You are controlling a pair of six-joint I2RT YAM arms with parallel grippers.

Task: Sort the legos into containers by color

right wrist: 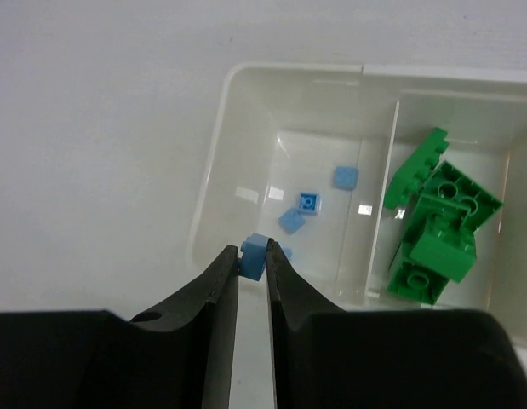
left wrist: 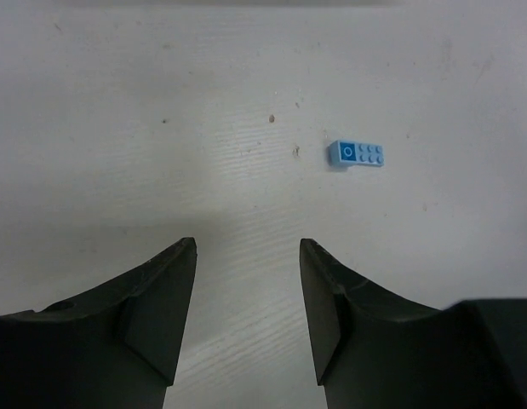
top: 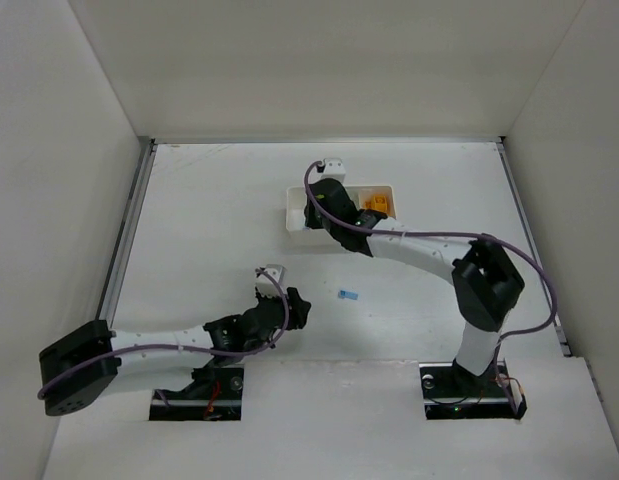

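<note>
Blue plastic is ready to drop into the tray (right wrist: 208, 192): 1 small brick (right wrist: 254, 252) is held over the tray's blue compartment (right wrist: 284, 149), so a release now would drop it inside. It is pinched between the nearly closed tips of the right tool (right wrist: 253, 266). The left tool (left wrist: 248, 256) is held partly open and empty; 1 blue plate (left wrist: 357, 153) lies on the bench (left wrist: 118, 102), well apart from the tray.

You are looking at a white table (top: 209, 230) boxed in by a left wall (top: 49, 150), a far wall (top: 329, 60) and a right wall (top: 579, 130), all plain white. A metal rail (top: 129, 225) runs along the table's left edge, and a second rail (top: 529, 240) along its right. Up close, a few dark specks (left wrist: 272, 118) dot the surface.
</note>
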